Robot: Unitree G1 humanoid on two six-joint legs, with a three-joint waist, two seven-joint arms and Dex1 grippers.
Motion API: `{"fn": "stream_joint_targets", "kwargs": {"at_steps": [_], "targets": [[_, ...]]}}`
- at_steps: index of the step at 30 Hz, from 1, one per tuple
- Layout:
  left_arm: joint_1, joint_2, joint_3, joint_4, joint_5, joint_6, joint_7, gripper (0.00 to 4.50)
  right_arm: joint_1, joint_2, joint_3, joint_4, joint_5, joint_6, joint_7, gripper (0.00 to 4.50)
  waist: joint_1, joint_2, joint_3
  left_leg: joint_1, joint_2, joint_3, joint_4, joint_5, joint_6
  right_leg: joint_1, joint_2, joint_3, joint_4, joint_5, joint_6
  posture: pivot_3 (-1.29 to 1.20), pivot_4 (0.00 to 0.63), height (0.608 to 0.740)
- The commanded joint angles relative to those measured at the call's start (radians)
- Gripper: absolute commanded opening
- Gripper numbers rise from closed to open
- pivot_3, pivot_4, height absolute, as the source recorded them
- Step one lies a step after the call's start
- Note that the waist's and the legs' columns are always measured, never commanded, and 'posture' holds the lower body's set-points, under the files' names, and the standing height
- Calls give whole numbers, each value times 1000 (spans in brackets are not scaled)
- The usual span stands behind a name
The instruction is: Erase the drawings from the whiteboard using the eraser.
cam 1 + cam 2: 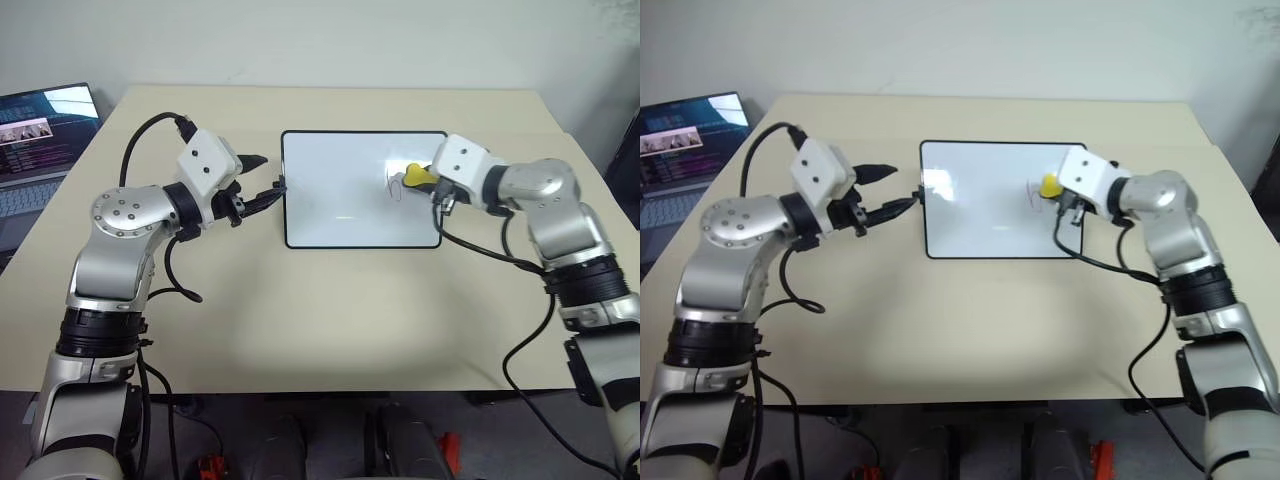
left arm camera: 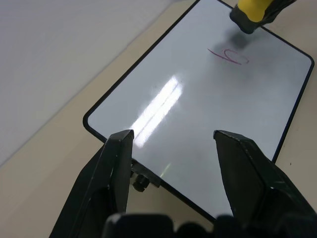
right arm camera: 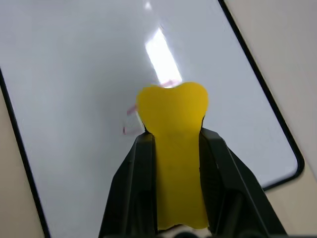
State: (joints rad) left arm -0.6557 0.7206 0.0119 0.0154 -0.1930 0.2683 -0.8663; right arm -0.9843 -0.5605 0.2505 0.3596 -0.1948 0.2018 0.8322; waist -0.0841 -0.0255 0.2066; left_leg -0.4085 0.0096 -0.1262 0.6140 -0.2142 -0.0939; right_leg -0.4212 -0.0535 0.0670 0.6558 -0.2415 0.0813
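The whiteboard lies flat in the middle of the table, black-framed and glossy. Faint reddish drawings sit on its right half; they also show as a looped stroke. My right gripper is shut on the yellow eraser, whose tip hangs just over the drawings. My left gripper is open at the board's left short edge, one finger close to the small black knob. Nothing is between its fingers.
An open laptop stands at the table's far left edge. Black cables loop from both wrists over the beige table. There is bare table in front of the board and behind it.
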Motion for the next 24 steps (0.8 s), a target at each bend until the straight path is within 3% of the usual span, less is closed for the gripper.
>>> {"fn": "stream_joint_targets", "kwargs": {"at_steps": [1, 13, 17, 24], "targets": [[-23, 3, -5, -14, 4, -15, -14, 2785, -86, 40, 12, 95, -46, -72, -78, 797, -1, 0, 0, 0, 0, 0, 0, 0, 0, 0, 0, 0, 1, 0, 0, 0, 150, 740], [2, 18, 1, -41, 3, 3, -20, 2785, -194, 139, 106, 517, -173, -267, -182, 797, -5, -1, -1, 6, 0, 2, 0, 1, -1, 2, 0, 3, 4, 0, 0, 0, 150, 740], [3, 22, 3, -45, 3, 7, -20, 2785, -147, 136, 149, 550, -186, -263, -80, 786, -5, -2, -1, 17, 0, 2, 0, 0, 0, 14, 0, 3, 5, -1, 0, 0, 150, 740], [2, 23, 3, -44, 4, 6, -18, 2785, -31, 102, 157, 430, -176, -189, 94, 776, -5, -6, -4, 34, 0, 2, 0, 0, 0, 31, 1, 3, 3, -4, 5, 0, 150, 740]]}}
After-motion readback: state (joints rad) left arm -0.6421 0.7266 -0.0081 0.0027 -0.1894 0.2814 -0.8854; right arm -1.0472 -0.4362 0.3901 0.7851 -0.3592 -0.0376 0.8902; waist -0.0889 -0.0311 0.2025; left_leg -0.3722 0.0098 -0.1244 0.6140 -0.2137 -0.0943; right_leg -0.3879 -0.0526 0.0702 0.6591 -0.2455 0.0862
